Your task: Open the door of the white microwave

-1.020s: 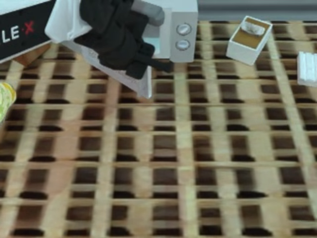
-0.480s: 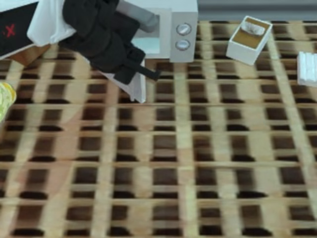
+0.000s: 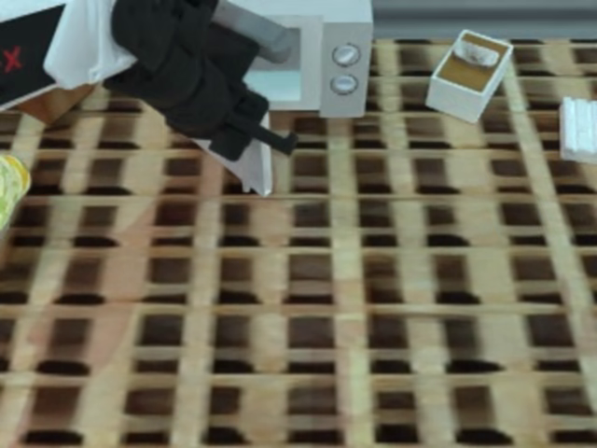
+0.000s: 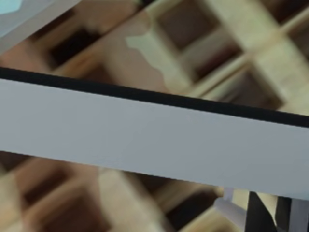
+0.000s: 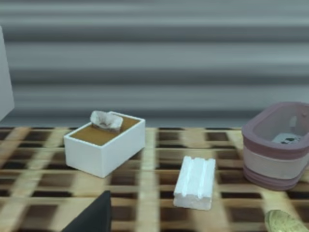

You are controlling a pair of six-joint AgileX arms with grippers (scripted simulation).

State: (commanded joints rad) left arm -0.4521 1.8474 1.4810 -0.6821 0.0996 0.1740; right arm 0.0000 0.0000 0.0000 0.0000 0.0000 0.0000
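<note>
Left gripper [image 3: 270,142]: black fingers at the free edge of the flat light-grey door [image 3: 254,166]; whether they clamp it cannot be told, the top view showing only one dark finger tip poking past the edge. In the left wrist view the door's edge [image 4: 154,137] fills the middle as a pale band with a dark rim. Door stands swung well out from the boxy white microwave [image 3: 322,56] at the table's far left-centre, its pale blue cavity [image 3: 280,86] exposed. Against one second back, the door's free end has drawn nearer the top view's left and the opening is wider; the black left arm [image 3: 187,56] has shifted left with it. Two round silver knobs [image 3: 345,70] unchanged. Right gripper [image 5: 91,217] shows only as a dark corner in its wrist view, fingers' state unclear. Small white box with brown inside [image 3: 469,73], white ribbed block [image 3: 580,129] and slatted wooden table [image 3: 373,299] unmoved.
</note>
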